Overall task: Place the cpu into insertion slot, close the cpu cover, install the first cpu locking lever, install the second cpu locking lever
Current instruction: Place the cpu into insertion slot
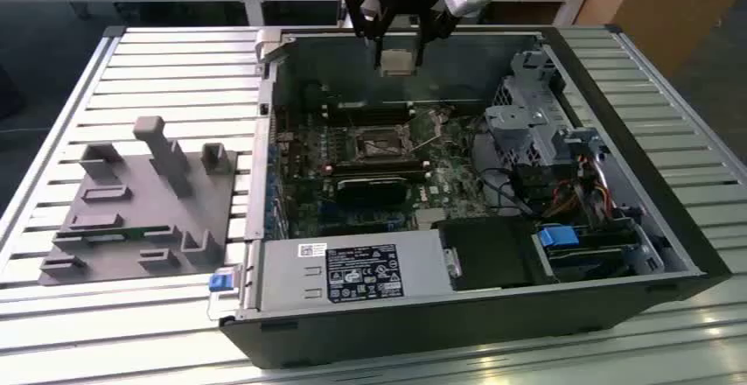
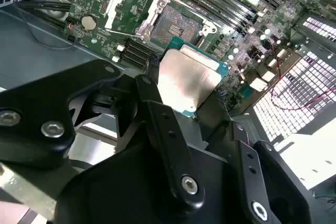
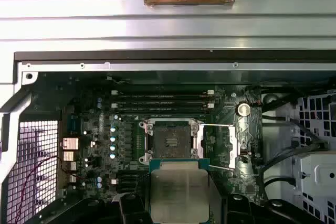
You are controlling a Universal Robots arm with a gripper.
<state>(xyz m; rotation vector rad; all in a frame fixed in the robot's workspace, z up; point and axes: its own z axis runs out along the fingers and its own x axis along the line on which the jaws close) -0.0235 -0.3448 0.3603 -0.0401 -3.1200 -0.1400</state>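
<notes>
— Where is the chip right now?

— The cpu, a small flat square chip with a pale silver-beige metal face (image 1: pixel 398 63), is up in the air above the open black metal computer case (image 1: pixel 467 328). The arm's black tool (image 1: pixel 398 50) has its fingers pressed against opposite edges of the chip, so it is gripping it.

— Is it touching the board?

— No. In the exterior view it hangs well above the green motherboard (image 1: pixel 450 188), toward the case wall farthest from the camera.

— And the socket?

— The insertion slot, a small square dark socket with a silvery metal rim (image 3: pixel 171 141), lies uncovered in the first wrist view with its contact field showing. The chip is apart from it and nearer the camera.

— What about the cover?

— The cpu cover, a thin silvery metal frame plate with a cut-out centre (image 2: pixel 114 10), stands swung open in the second wrist view. It is hinged at one side of the slot and tilted away from it.

— Anything else around?

— Long black memory sticks (image 3: pixel 163 98) run in a row beside the slot. A silvery box-shaped power supply with a black label (image 1: pixel 350 271) sits at the near end of the case. The case rests on a slatted silvery metal tabletop (image 1: pixel 175 70). A grey plastic fixture with upright posts (image 1: pixel 140 201) lies on that tabletop at the exterior view's left, well apart from the tool.
</notes>
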